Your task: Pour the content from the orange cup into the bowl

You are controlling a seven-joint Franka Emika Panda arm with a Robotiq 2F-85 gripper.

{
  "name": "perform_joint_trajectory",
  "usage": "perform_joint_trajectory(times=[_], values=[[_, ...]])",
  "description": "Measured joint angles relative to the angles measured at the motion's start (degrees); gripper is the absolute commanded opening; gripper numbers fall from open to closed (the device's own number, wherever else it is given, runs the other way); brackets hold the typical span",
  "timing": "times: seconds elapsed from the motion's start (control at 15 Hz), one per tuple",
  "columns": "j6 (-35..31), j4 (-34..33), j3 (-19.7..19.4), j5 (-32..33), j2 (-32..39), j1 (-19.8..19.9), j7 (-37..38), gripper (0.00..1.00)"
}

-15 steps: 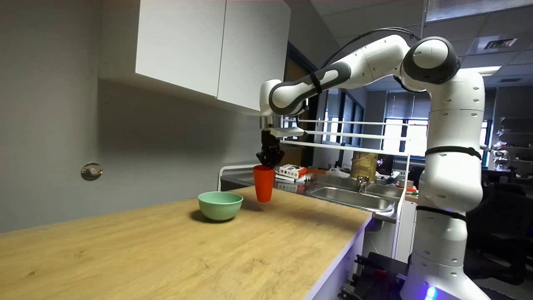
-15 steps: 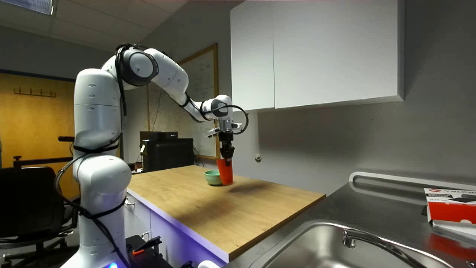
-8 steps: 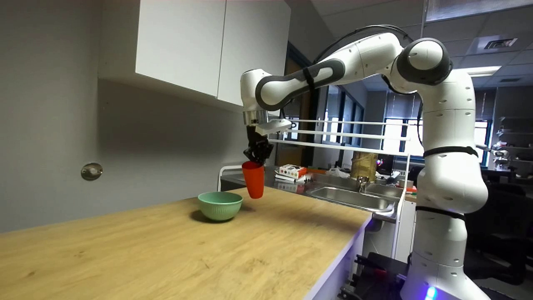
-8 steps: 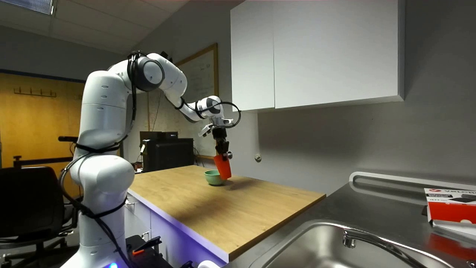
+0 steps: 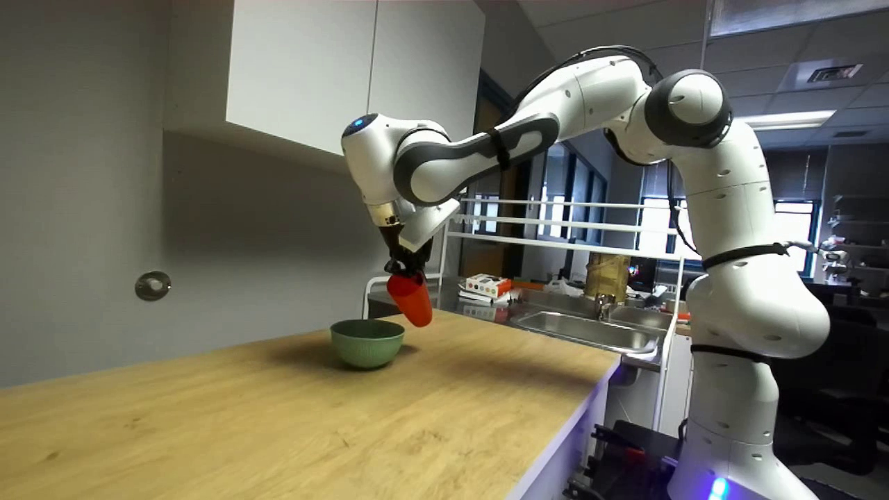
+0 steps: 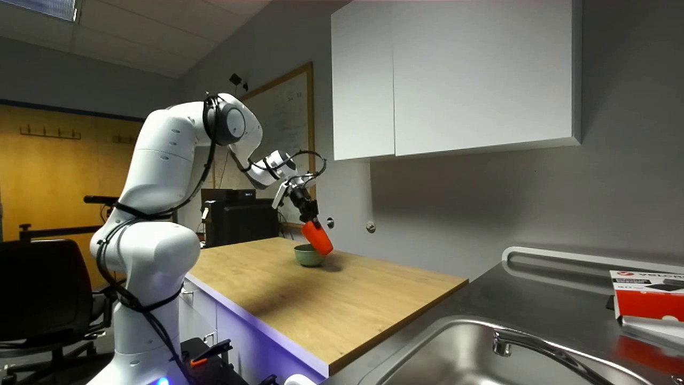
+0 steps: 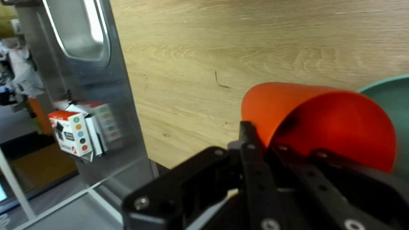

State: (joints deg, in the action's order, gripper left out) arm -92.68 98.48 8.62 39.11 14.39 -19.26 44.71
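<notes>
The tool pinches the orange cup, tilted toward the bowl, which the wrist view cuts off; what either holds is hard to tell.

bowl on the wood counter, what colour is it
The bowl is a muted green, seen best in an exterior view.

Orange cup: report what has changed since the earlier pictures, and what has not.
The hand has carried the cup toward the bowl and tipped it from nearly upright, so its open end leans toward the bowl. Nothing was let go: the hand still grips the cup. The bowl stayed put, though it looks darker.
</notes>
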Motion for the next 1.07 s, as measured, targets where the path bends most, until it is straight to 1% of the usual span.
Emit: perform_joint_trajectory(times=[0.2,0.4,1.07], values=[[5.1,-2.4,0.8,8.4,3.4,-4.1,1.9,0.01],[8.9,-4.2,1.2,14.7,6.2,-6.6,2.6,0.01],[19.4,-5.9,1.3,31.3,13.0,-8.7,5.6,0.01]])
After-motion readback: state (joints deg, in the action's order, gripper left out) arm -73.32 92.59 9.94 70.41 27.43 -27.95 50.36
